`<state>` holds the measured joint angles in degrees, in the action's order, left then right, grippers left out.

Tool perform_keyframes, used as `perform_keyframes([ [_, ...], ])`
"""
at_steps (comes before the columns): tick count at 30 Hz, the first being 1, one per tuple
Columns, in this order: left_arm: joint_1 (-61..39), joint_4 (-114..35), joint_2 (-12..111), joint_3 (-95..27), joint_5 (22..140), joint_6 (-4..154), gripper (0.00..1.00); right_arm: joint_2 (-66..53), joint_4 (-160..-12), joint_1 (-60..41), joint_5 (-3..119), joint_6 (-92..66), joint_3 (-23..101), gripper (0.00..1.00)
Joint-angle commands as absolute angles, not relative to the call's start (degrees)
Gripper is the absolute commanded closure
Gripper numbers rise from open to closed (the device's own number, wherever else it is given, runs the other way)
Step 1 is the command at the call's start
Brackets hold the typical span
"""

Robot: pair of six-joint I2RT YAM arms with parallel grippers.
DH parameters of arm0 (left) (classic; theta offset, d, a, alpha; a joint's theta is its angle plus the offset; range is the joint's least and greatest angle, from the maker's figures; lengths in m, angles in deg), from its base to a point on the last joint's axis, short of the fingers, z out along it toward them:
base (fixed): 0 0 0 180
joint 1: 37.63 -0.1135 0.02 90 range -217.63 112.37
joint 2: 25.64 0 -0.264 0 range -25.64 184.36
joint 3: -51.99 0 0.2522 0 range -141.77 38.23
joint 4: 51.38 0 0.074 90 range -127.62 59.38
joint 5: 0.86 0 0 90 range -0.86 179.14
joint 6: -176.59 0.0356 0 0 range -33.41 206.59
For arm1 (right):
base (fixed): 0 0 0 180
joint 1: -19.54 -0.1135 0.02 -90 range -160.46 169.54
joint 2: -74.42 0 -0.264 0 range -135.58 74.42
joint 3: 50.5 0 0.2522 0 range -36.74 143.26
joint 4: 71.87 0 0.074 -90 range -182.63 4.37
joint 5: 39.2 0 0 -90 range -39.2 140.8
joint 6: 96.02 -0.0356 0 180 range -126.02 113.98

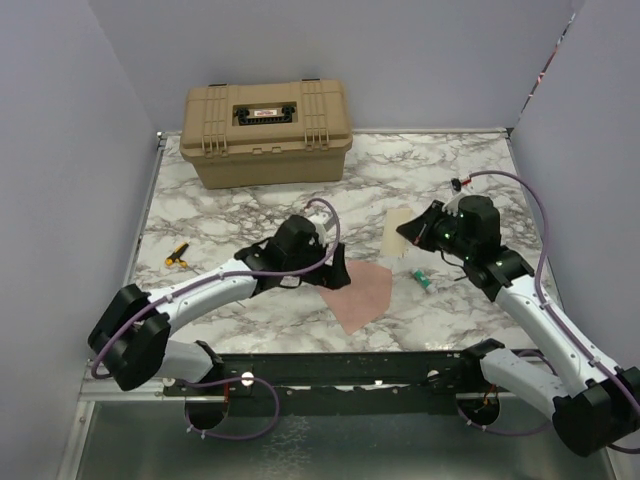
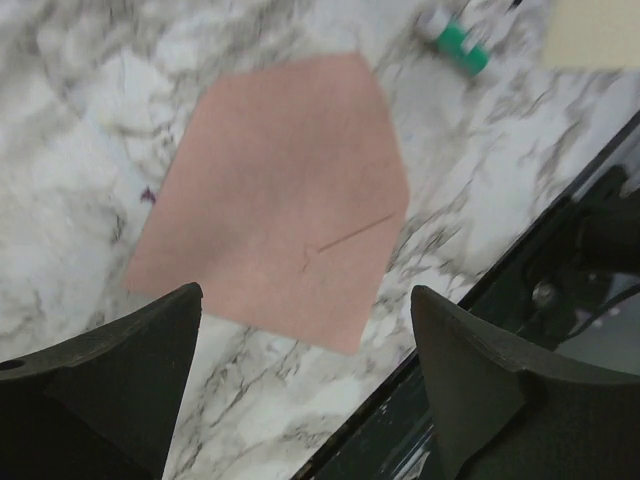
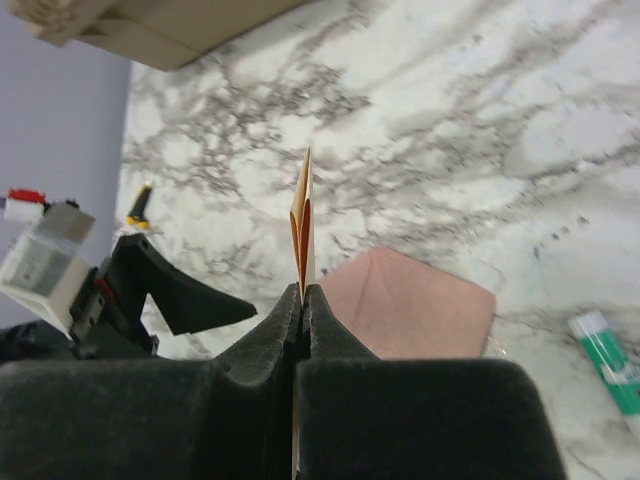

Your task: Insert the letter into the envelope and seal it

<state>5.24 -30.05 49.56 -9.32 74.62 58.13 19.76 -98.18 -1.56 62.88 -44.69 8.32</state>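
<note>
Between the pressed-together jaws of the right gripper (image 3: 303, 297) sits the light tan-orange flat sheet, the letter (image 3: 303, 215), pinched and seen edge-on from the wrist. Across from it, the left gripper (image 2: 305, 298) hangs with jaws spread wide above the pinkish-brown paper envelope (image 2: 290, 190), which lies flat on the white marble tabletop (image 1: 480, 180), near a small green-and-white tube (image 2: 460, 42).

White arms (image 1: 210, 290), purple cables (image 1: 543, 240), black pincers (image 1: 338, 276).

Left gripper (image 2: 305, 292) angled down, jaws wide apart — right gripper (image 3: 303, 296) pinching the letter (image 3: 302, 215)
</note>
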Motion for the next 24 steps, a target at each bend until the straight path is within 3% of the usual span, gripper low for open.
perform_keyframes([
  [1,10.41,-25.36,52.44,-5.98,83.43,57.07,0.15,19.59,-107.43,-1.77,55.35,-43.09,6.68,1.00],
  [9,18.82,-29.78,62.37,-6.37,81.50,55.66,0.37,18.66,-110.48,-1.81,52.42,-43.06,6.13,1.00],
  [24,21.62,-29.55,68.35,-5.48,95.09,58.36,0.42,18.79,-110.06,-1.81,52.23,-44.51,4.40,1.00],
])
